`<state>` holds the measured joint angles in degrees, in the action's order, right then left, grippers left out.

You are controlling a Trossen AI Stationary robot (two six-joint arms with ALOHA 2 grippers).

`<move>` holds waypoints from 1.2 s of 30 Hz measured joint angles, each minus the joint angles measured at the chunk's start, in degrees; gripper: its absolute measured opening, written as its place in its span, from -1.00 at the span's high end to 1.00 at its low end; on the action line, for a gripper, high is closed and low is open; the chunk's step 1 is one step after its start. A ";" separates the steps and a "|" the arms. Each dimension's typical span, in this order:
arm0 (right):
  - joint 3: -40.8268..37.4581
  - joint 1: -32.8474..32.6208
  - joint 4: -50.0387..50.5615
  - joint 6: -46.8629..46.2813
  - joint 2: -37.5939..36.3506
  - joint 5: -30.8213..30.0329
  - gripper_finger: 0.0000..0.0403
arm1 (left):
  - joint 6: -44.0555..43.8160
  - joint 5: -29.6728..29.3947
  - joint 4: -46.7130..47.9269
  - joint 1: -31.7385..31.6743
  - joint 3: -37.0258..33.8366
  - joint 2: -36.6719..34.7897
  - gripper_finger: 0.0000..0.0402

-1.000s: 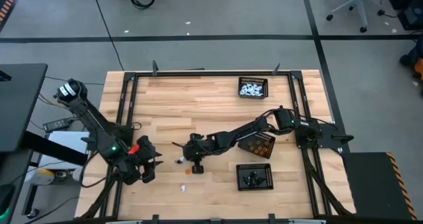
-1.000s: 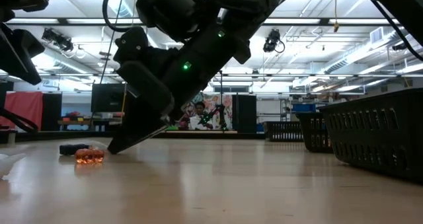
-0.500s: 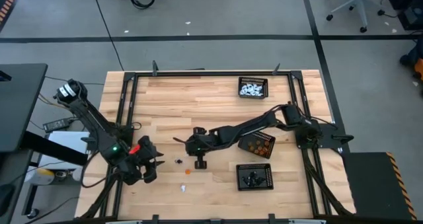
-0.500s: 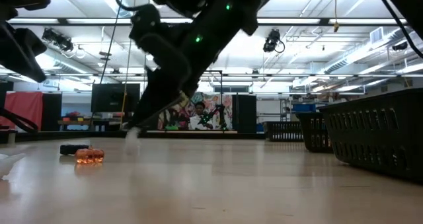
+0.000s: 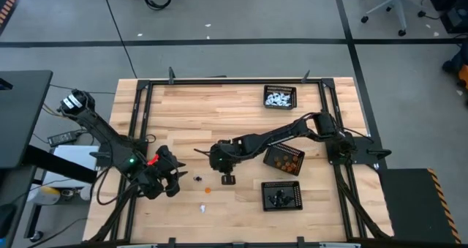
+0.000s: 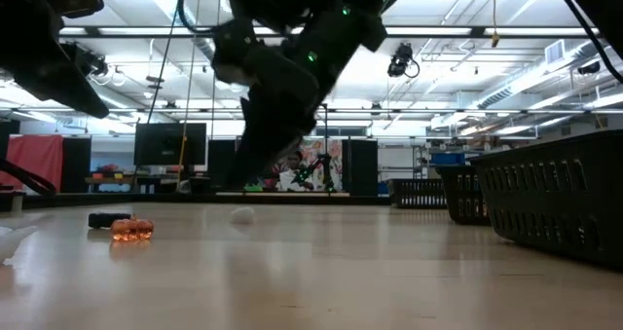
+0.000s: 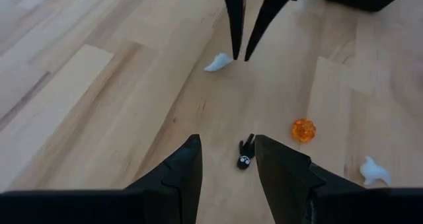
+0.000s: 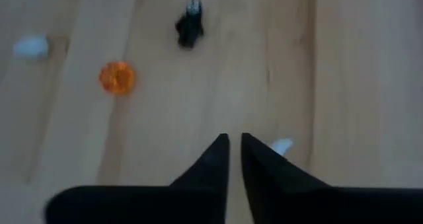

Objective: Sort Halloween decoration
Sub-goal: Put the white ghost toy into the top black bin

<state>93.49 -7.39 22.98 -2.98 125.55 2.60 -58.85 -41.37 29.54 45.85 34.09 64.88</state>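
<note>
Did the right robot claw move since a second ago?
Yes. In the high view the right gripper has drawn back from the orange figure, shifting toward the tray of white figures.

Wooden table (image 5: 219, 116) carries three mesh trays (image 5: 279, 96) and loose figures (image 5: 208, 190).

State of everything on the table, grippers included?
right gripper: fingers barely apart, empty
left gripper: open, empty
white figure by right gripper: loose
black figure: loose
orange figure: loose
other white figure: loose
far tray: holds white figures
middle tray: holds orange figures
near tray: holds black figures
</note>
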 joint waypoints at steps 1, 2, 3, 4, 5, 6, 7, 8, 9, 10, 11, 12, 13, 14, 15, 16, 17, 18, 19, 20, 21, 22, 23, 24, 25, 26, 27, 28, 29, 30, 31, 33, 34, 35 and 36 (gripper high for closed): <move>-0.32 0.12 0.03 -0.06 0.05 0.51 0.73 | 0.00 0.10 0.00 -0.11 0.00 0.00 0.26; -0.51 0.24 -0.34 -0.50 0.05 0.51 0.65 | 0.00 0.32 -0.16 -0.13 0.00 0.00 0.26; -0.57 0.40 -1.08 -1.32 0.02 0.04 0.58 | 0.00 0.46 -0.36 -0.13 0.00 0.00 0.26; -0.57 0.56 -1.26 -1.88 -0.08 -0.58 0.51 | -0.04 0.51 -0.50 -0.05 0.00 0.00 0.26; -0.62 0.74 -0.73 -2.34 -0.20 -1.00 0.43 | -0.04 0.53 -0.61 0.00 0.01 0.00 0.26; -0.66 0.84 -0.31 -2.65 -0.22 -1.31 0.36 | -0.02 0.56 -0.76 0.00 0.01 0.00 0.26; -0.66 0.96 -0.21 -2.76 -0.22 -1.62 0.30 | -0.01 0.56 -0.89 0.00 0.01 0.00 0.26; -0.66 0.99 -0.05 -2.80 -0.22 -2.07 0.23 | 0.02 0.56 -0.86 0.00 0.01 0.00 0.26; -0.66 0.99 0.00 -2.82 -0.19 -2.52 0.17 | 0.01 0.56 -0.82 0.00 0.01 0.00 0.26; -0.66 0.99 -0.08 -2.80 -0.18 -2.61 0.12 | 0.02 0.56 -0.81 0.00 0.00 0.00 0.26; -0.66 0.97 -0.10 -2.60 -0.15 -2.61 0.08 | 0.04 0.56 -0.81 0.00 0.00 0.00 0.26; -0.67 0.91 -0.14 -2.34 -0.12 -2.76 0.04 | 0.04 0.56 -0.83 0.00 0.00 0.00 0.26; -0.95 0.77 -0.71 -2.14 -0.11 -3.11 0.00 | 0.04 0.58 -0.83 0.00 0.02 0.00 0.26; -1.59 0.64 -1.88 -2.12 -0.11 -3.77 -0.03 | 0.04 0.60 -0.83 0.00 0.02 0.00 0.26; -2.51 0.52 -3.25 -2.37 -0.11 -4.25 -0.05 | 0.04 0.60 -0.85 0.00 0.00 0.00 0.26; -3.59 0.44 -4.46 -3.11 -0.11 -4.38 -0.07 | 0.04 0.60 -0.87 0.00 0.00 0.00 0.26; -4.51 0.41 -5.09 -4.00 -0.07 -4.32 -0.09 | 0.04 0.60 -0.87 0.00 0.01 0.00 0.26; -5.44 0.40 -5.92 -4.76 -0.03 -4.25 -0.11 | 0.04 0.61 -0.90 0.00 0.01 0.00 0.26; -6.46 0.35 -7.30 -5.40 -0.02 -4.24 -0.12 | 0.04 0.62 -0.95 0.00 0.01 0.00 0.26; -7.52 0.32 -8.88 -5.92 -0.02 -4.45 -0.13 | 0.00 0.63 -0.98 0.00 0.00 0.00 0.26; -8.57 0.31 -10.15 -6.28 -0.02 -4.87 -0.13 | -0.02 0.64 -0.98 0.00 0.00 0.00 0.26; -9.43 0.29 -11.10 -6.34 -0.02 -5.41 -0.13 | 0.00 0.64 -1.00 0.00 0.02 0.00 0.26; -9.87 0.29 -11.99 -6.42 -0.02 -5.58 -0.13 | -0.02 0.66 -1.02 0.00 0.00 0.00 0.26; -10.44 0.29 -12.95 -6.43 -0.08 -5.57 -0.13 | -0.02 0.69 -1.03 0.00 0.02 0.00 0.26; -11.03 0.29 -13.77 -6.36 -0.08 -5.62 -0.12 | -0.02 0.74 -1.03 0.00 0.01 0.00 0.26; -11.47 0.29 -14.51 -6.36 -0.12 -5.72 -0.11 | -0.02 0.96 -1.03 0.00 0.00 0.00 0.26; -11.95 0.29 -15.10 -6.32 -0.18 -6.02 -0.09 | -0.04 1.49 -1.03 0.00 0.01 0.00 0.26; -12.20 0.24 -15.46 -6.29 -0.19 -6.29 -0.06 | -0.05 2.07 -1.03 0.00 0.00 0.00 0.26; -12.32 0.23 -15.61 -6.29 -0.19 -6.41 -0.02 | -0.04 2.45 -1.01 0.00 0.00 0.00 0.26; -12.42 0.23 -15.71 -6.29 -0.19 -6.43 0.02 | -0.06 2.79 -1.03 0.00 0.00 0.00 0.26; -12.42 0.23 -15.69 -6.27 -0.22 -6.44 0.08 | -0.06 3.07 -1.03 0.00 0.00 0.00 0.26; -12.44 0.25 -15.73 -5.96 -0.19 -6.63 0.20 | -0.07 3.20 -1.02 0.00 0.01 0.00 0.26; -12.46 0.27 -15.83 -5.78 -0.21 -6.84 0.27 | -0.07 3.20 -1.03 0.00 0.01 0.00 0.26; -12.46 0.25 -15.97 -5.60 -0.22 -6.93 0.34 | -0.07 3.20 -1.01 0.00 0.00 0.00 0.26; -12.50 0.25 -16.09 -5.56 -0.20 -7.03 0.40 | -0.07 3.20 -1.01 0.00 0.01 0.00 0.26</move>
<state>81.00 -7.14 6.89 -8.54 125.36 -4.43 -58.92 -38.17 28.53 45.84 34.10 64.88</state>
